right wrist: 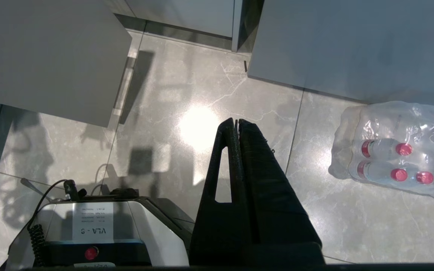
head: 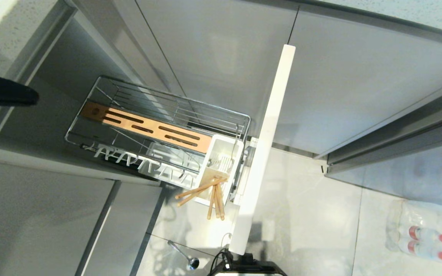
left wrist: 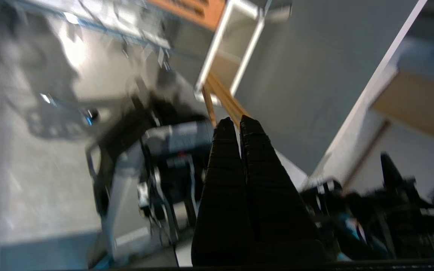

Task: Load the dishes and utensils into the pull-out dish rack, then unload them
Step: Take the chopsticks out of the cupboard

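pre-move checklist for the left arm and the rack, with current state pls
1. Pull-out dish rack fully out of the cabinet: ok.
2. Chopsticks seated in the white utensil caddy: not ok, they lean out over its front edge toward the floor.
3. Spoon in the rack: not ok, it lies on the floor tiles in front of the rack.
4. Plate and bowl accounted for: cannot tell, neither shows in any view; the rack's wire slots look bare.
5. Left gripper free to grasp: ok, shut on nothing, away from the chopstick ends.
6. Right gripper parked clear: ok, shut above the floor near the bottle pack.
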